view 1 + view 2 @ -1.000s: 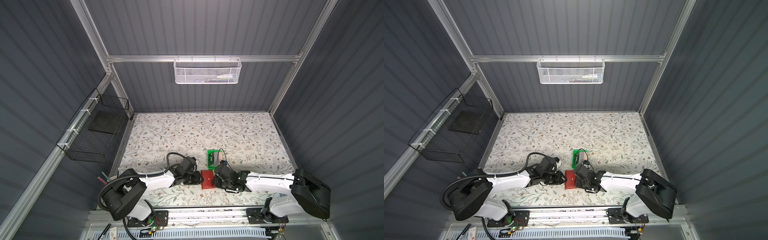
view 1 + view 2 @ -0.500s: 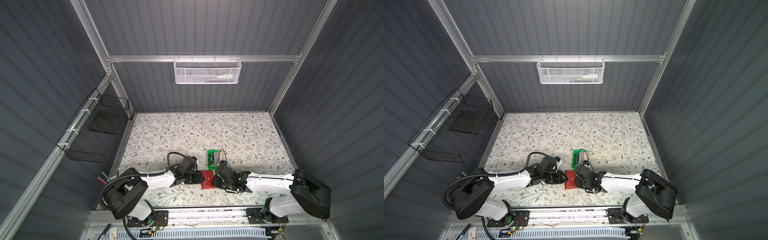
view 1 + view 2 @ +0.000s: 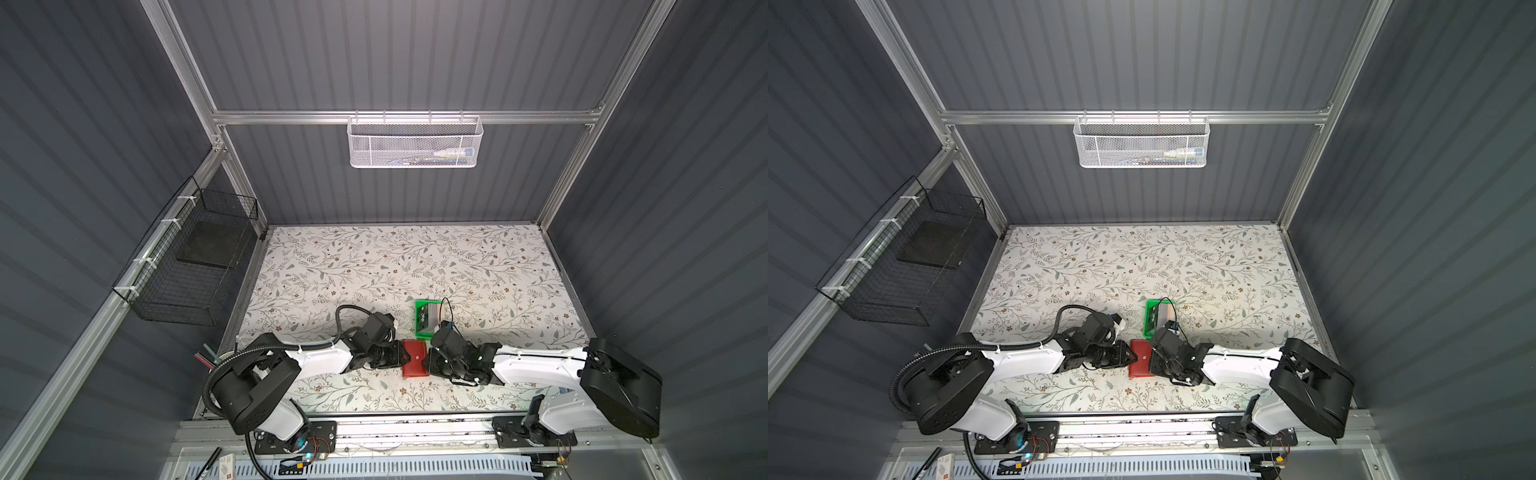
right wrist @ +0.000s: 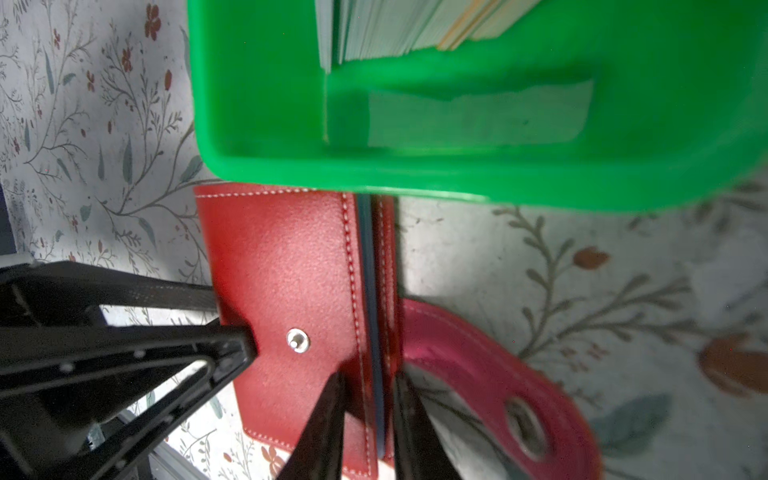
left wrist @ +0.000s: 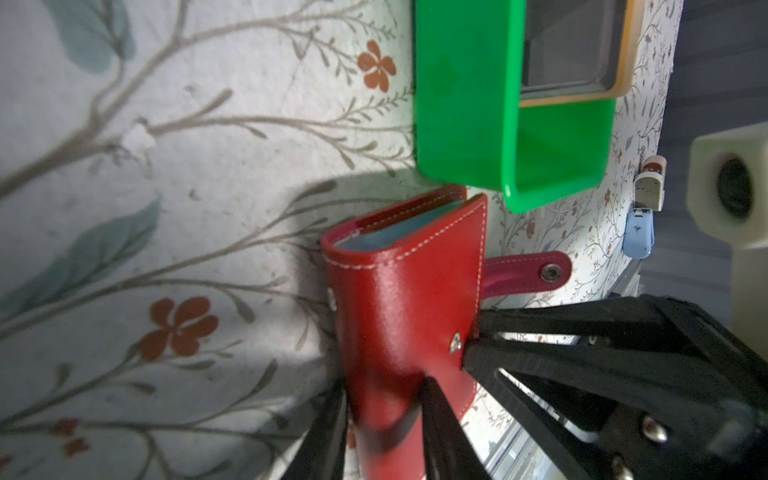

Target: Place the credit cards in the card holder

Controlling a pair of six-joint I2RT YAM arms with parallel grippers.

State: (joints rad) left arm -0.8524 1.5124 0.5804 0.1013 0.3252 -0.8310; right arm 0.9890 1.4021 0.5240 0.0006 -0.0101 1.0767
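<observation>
Heads up, the thing most likely to bite you here is that the right tool (image 4: 365,390) looks like it's got the whole open edge of the card holder (image 4: 286,270) between its fingers, both covers and the blue-ish sleeves, not just the top cover. If you lift from that, my guess is the booklet won't fan open. You'd just be tugging it against the left tool (image 5: 382,407), and that glossy red cover could slip out of either pinch. It's also parked right up against the green tray (image 4: 415,174), on the tray's side nearer the arm bases, so a sideways yank could shove the tray and tip the credit cards (image 4: 415,29) standing on edge inside it. The snap tab (image 4: 498,374) is undone and flopped on the surface, so it could snag under a finger. As for the tools, both are partly open. The left is around the spine side of the holder. The right straddles the open edge and seems to be pinching it, though I can't swear both fingers are making contact.
</observation>
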